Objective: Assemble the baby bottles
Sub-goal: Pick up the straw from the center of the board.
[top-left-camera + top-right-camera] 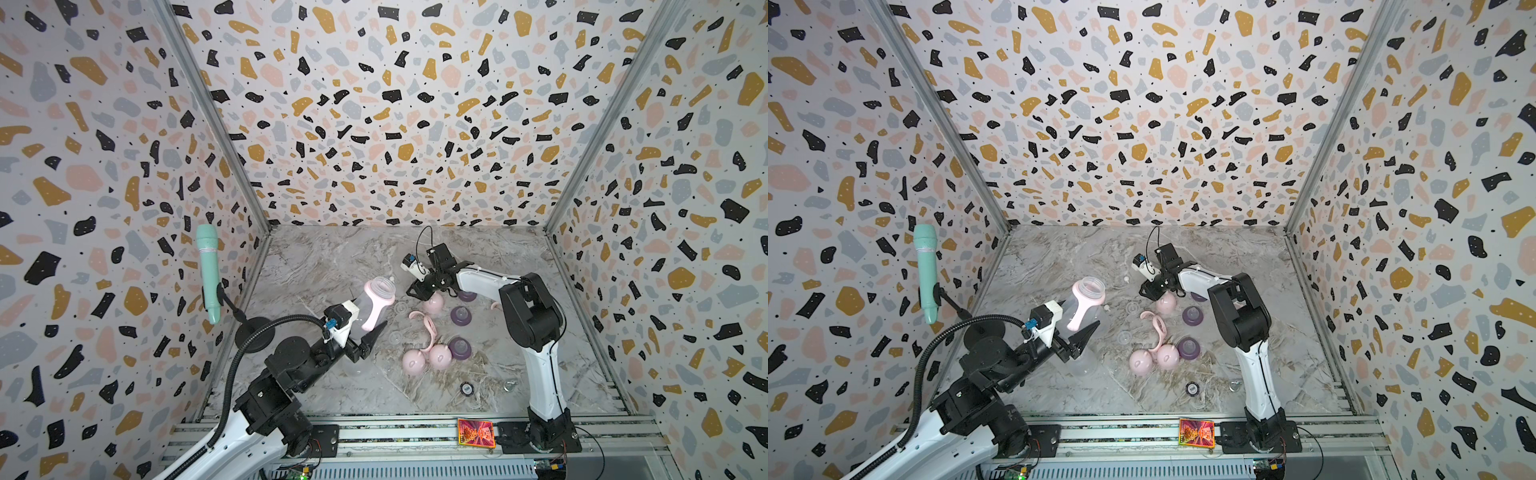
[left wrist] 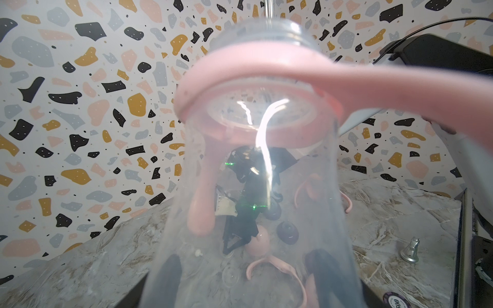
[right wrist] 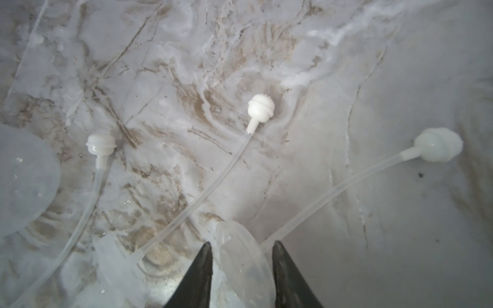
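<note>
Left claw (image 2: 245, 277) clenches the bottle (image 1: 372, 309) aloft; right claw (image 3: 242, 243) straddles a clear disc's (image 3: 245, 266) edges, grip unclear.

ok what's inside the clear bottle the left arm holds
Nothing shows inside the clear plastic bottle; its mouth is open, a pink two-handled ring round its neck. Left jaws cover its base.

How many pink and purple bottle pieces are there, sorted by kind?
Pink dome caps: 3
Purple teat collars: 3
Pink handle rings: 3, one fitted on the lifted bottle, one partly hidden
Total: 9
</note>
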Available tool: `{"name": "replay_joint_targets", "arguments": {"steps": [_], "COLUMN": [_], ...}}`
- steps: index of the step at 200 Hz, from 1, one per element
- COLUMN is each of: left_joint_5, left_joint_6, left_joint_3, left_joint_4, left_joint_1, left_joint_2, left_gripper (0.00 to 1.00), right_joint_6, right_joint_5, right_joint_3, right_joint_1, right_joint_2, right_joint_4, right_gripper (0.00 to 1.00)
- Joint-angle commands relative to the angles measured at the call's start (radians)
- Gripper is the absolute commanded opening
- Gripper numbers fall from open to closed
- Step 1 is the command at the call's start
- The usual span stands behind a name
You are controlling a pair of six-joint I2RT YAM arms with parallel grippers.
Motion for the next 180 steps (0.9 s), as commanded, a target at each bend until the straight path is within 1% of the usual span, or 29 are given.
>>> {"name": "replay_joint_targets", "arguments": {"steps": [1, 30, 48, 71, 101, 108, 128, 151, 180], "left_joint_5": [-0.007, -0.012, -0.023, -0.068, -0.070, -0.068, -0.072, -0.094, -0.099], "left_joint_6": [0.009, 0.013, 0.033, 0.049, 0.062, 0.073, 0.095, 0.104, 0.119], "left_joint_3": [0.028, 0.021, -0.003, -0.035, -0.053, -0.056, -0.062, -0.061, -0.071], "left_joint_4": [0.045, 0.051, 0.074, 0.119, 0.173, 0.213, 0.238, 0.254, 0.281], "left_joint_1": [-0.004, -0.004, -0.003, -0.003, -0.003, -0.004, -0.003, -0.004, -0.004], "left_joint_2": [-0.004, 0.003, 0.007, 0.024, 0.070, 0.083, 0.114, 0.138, 0.133], "left_gripper": [0.25, 0.25, 0.25, 0.25, 0.24, 0.25, 0.25, 0.23, 0.22], "right_joint_6": [-0.021, -0.021, -0.010, 0.039, 0.100, 0.114, 0.174, 0.243, 0.281], "right_joint_5": [-0.025, -0.038, -0.063, -0.098, -0.107, -0.106, -0.112, -0.117, -0.128], "right_joint_3": [0.036, 0.040, 0.036, 0.007, -0.016, -0.021, -0.046, -0.078, -0.088], "right_joint_1": [0.005, 0.003, 0.000, -0.011, -0.021, -0.021, -0.023, -0.021, -0.007], "right_joint_2": [-0.013, -0.022, -0.048, -0.109, -0.211, -0.236, -0.342, -0.467, -0.607], "right_joint_4": [-0.042, -0.054, -0.050, -0.004, 0.007, 0.005, 0.001, -0.007, -0.029], "right_gripper": [0.34, 0.21, 0.19, 0.08, 0.04, 0.03, 0.00, 0.00, 0.00]}}
